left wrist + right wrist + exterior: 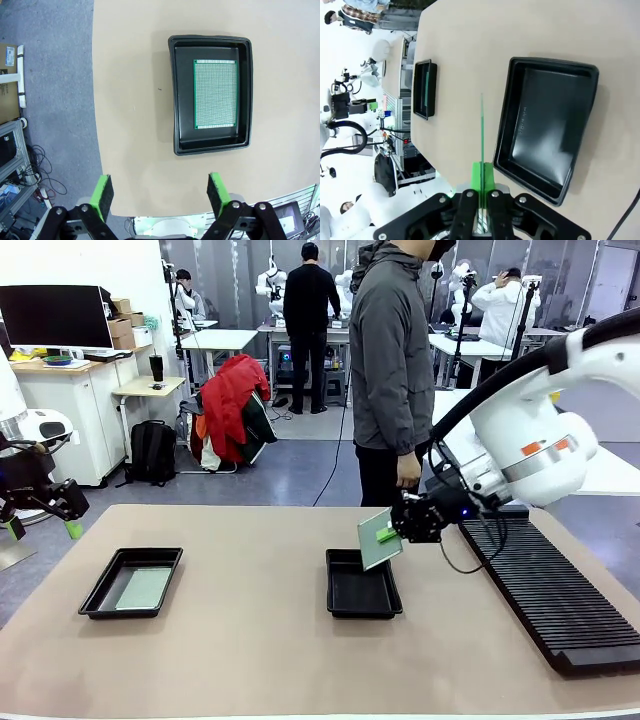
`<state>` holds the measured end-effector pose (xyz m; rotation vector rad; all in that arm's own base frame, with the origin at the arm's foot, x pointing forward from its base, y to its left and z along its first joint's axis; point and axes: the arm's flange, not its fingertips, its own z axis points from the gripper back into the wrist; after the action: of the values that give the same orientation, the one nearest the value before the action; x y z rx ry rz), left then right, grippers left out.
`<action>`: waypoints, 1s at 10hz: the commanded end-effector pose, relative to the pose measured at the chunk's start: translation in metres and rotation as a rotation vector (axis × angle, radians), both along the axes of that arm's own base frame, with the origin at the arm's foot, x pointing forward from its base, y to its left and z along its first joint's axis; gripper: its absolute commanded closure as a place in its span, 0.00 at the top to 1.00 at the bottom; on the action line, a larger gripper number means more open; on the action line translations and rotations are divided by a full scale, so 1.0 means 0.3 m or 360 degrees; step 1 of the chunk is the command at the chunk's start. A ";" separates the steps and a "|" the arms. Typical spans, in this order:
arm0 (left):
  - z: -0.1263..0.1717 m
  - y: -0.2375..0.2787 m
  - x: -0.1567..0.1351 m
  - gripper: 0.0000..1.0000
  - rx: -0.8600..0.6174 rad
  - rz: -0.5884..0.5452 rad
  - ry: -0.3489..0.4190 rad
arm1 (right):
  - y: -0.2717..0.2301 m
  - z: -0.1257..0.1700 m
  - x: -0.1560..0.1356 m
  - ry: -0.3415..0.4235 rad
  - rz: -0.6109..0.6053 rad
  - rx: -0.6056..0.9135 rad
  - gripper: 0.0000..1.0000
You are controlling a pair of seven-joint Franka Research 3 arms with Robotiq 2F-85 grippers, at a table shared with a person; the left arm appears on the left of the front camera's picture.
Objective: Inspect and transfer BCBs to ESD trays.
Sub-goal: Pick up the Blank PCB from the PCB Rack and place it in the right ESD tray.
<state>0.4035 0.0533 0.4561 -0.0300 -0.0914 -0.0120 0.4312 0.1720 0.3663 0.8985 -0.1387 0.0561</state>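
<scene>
My right gripper [388, 535] is shut on the edge of a pale green BCB [378, 539], holding it tilted just above the far rim of the middle ESD tray [363, 611], whose floor is bare. The right wrist view shows that BCB [481, 132] edge-on between the shut pads, beside the bare tray [517, 117]. At the left, a second ESD tray [100, 586] holds another BCB [145, 588] lying flat. My left gripper [42, 529] hangs open off the table's left edge. In its wrist view the open gripper [160, 192] looks down on that tray [175, 90] and its green board [215, 94].
A long black slotted rack [555, 590] lies along the right side of the table. A person in a grey jacket [392, 350] stands at the far edge behind the middle tray. The brown tabletop [250, 650] lies bare between and in front of the trays.
</scene>
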 end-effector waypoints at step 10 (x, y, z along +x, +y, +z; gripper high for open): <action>-0.005 0.003 -0.002 1.00 -0.0001 -0.0011 -0.0001 | 0.098 -0.319 0.104 0.0031 -0.0048 0.0037 0.03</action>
<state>0.4035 0.0533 0.4561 -0.0300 -0.0914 -0.0121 0.4604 0.1943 0.2778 0.9147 -0.0897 0.0175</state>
